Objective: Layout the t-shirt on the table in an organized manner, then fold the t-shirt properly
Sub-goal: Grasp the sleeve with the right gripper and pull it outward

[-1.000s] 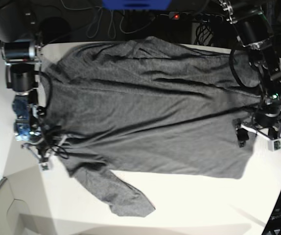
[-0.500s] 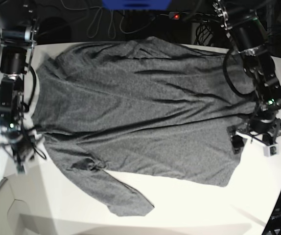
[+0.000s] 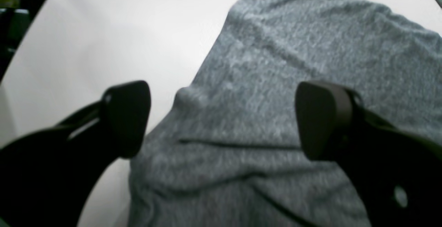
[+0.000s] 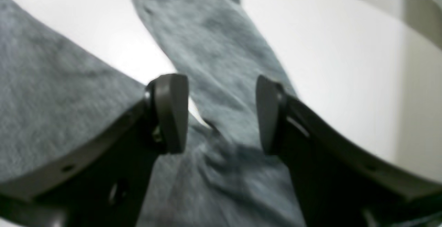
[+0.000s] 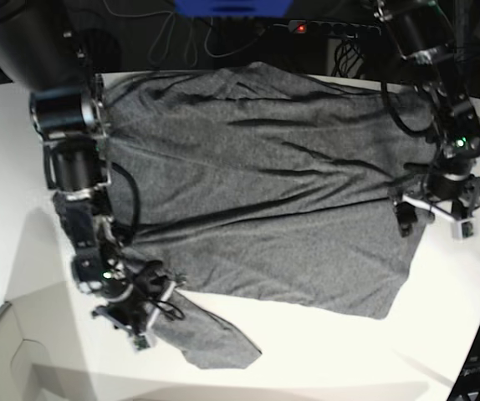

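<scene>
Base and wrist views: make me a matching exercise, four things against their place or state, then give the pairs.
1. t-shirt
2. table
3. left gripper
4. right gripper

a. white and smooth
b. open over the sleeve
c. grey, spread out with creases
d. wide open over the shirt's edge

Pairs: 1-c, 2-a, 3-d, 4-b

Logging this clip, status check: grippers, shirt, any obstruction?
Left gripper open over shirt hem edge. Right gripper open above sleeve, holding nothing. Shirt spread on table, wrinkled, unfolded. Nothing in the way.
</scene>
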`<state>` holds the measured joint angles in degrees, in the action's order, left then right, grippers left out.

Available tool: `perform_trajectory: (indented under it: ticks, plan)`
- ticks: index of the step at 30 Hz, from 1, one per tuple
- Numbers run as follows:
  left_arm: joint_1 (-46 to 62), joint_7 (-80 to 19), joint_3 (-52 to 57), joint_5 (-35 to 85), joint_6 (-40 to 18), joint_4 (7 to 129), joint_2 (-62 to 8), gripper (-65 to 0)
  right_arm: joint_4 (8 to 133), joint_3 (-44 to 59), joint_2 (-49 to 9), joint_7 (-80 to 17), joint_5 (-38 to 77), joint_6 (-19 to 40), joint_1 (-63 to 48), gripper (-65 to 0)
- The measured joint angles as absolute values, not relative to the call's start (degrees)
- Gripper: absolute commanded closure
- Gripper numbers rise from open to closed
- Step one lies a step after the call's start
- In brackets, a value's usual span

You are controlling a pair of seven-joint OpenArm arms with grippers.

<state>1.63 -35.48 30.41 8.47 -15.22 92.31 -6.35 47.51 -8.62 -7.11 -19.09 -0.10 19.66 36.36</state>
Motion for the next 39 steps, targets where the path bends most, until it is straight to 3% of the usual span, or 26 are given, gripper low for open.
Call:
perform_trajectory:
  ticks: [6, 10, 16, 20, 26, 33, 39]
  plan:
    - [8.21, -35.86, 35.29, 8.4, -15.27, 99.48, -3.7, -65.0, 26.94, -11.18, -7.44, -4.51, -0.78, 19.33, 42.02, -32.5]
    - [10.83, -35.73, 37.74, 8.64, -15.27, 101.8, -3.68, -65.0, 21.58, -11.42, -7.27, 2.96, -0.58, 19.07, 43.48, -32.5]
    - [13.91, -35.81, 41.45, 8.43, -15.2, 102.54, -3.79, -65.0, 18.09, -14.28, -7.01, 3.07, -0.62, 11.94, 43.31, -32.6]
    - [13.76, -35.75, 41.58, 8.49, -15.22, 102.54, -3.62, -65.0, 18.09, -18.9, -6.76, 3.03, -0.62, 11.94, 43.29, -28.9]
    - [13.37, -35.92, 41.43, 8.45, -15.25, 102.87, -1.83, -65.0, 18.35, -19.66, -6.5, 3.09, -0.56, 12.01, 42.78, 0.0]
    - [12.16, -35.86, 38.76, 8.91, -15.73, 105.47, -1.76, -65.0, 23.42, -19.27, -8.78, 2.57, -0.32, 11.92, 41.52, 0.0]
    - [12.03, -35.88, 37.69, 9.5, -15.22, 107.02, -2.0, -65.0, 46.68, -11.88, -10.98, 2.83, -0.14, 11.9, 29.45, 0.0]
